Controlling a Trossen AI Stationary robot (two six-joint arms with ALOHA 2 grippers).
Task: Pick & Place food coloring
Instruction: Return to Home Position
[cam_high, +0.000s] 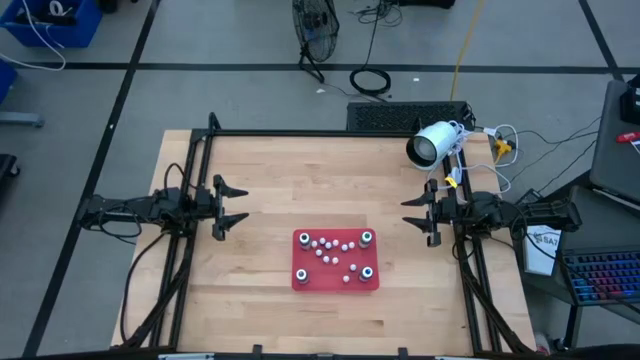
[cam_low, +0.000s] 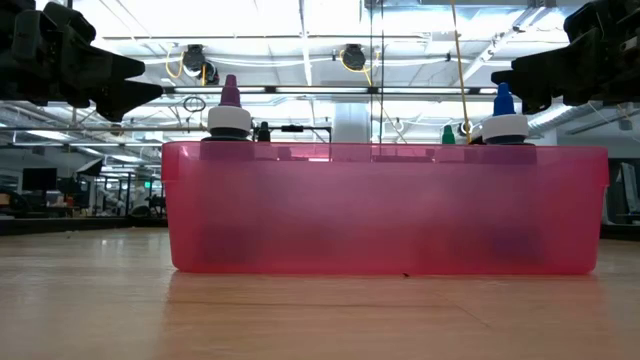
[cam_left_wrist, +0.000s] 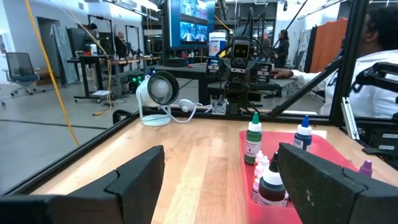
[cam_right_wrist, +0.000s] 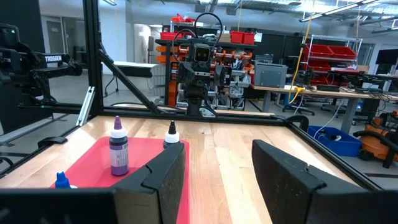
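Sm. bottles (cam_high: 328, 250) hidden by tray (cam_low: 380, 210) (low view).

I see the tray (cam_high: 325, 281) on the worktop (cam_high: 270, 170) with the food coloring bottles (cam_high: 330, 252) standing in it, left gripper (cam_high: 243, 204) well off its left, right gripper (cam_high: 410, 212) off its right.

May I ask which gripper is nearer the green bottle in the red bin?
Right. The right gripper hangs off the right side of the red bin, near the green bottle; the left gripper is beyond the opposite side.
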